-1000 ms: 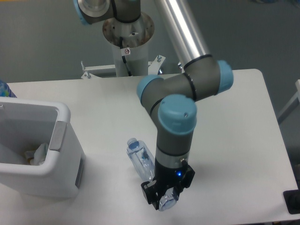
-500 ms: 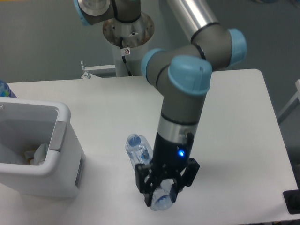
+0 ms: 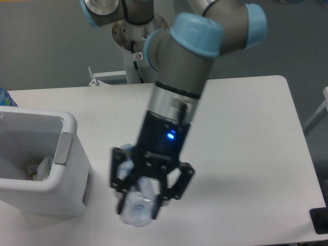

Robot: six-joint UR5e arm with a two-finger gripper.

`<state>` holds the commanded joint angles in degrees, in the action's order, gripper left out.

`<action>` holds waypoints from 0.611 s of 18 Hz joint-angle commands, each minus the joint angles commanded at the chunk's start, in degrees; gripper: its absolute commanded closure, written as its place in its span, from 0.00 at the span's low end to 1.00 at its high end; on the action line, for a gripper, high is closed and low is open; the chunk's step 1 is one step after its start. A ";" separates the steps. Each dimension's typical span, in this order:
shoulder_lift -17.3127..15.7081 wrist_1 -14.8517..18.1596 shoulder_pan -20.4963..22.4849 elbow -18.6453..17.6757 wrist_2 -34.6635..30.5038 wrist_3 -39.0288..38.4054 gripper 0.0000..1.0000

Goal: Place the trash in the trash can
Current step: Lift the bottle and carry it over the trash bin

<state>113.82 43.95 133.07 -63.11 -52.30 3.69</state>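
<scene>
My gripper (image 3: 146, 197) is shut on the crushed clear plastic bottle (image 3: 137, 210) and holds it lifted above the table, near the front edge. The bottle hangs between the black fingers, its rounded end toward the camera; its cap end shows behind the left finger (image 3: 125, 165). The white trash can (image 3: 46, 192) stands at the left, its grey panel (image 3: 63, 148) facing right. The crumpled white wrapper (image 3: 41, 168) lies inside it. The gripper is to the right of the can and close to it.
The arm's base post (image 3: 139, 48) stands at the table's back edge. A blue-patterned object (image 3: 5, 97) peeks in at the far left behind the can. A dark object (image 3: 320, 220) sits at the lower right corner.
The gripper has lifted the bottle off the table and carried it left toward the trash can. The arm now looks larger, closer to the camera.
</scene>
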 joint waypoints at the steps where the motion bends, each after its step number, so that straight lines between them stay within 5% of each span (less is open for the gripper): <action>1: 0.00 0.00 -0.61 0.88 0.62 -0.09 0.68; 11: -0.62 0.00 -9.75 1.24 0.36 -0.09 0.68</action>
<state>113.20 43.95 123.32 -61.87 -51.94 3.60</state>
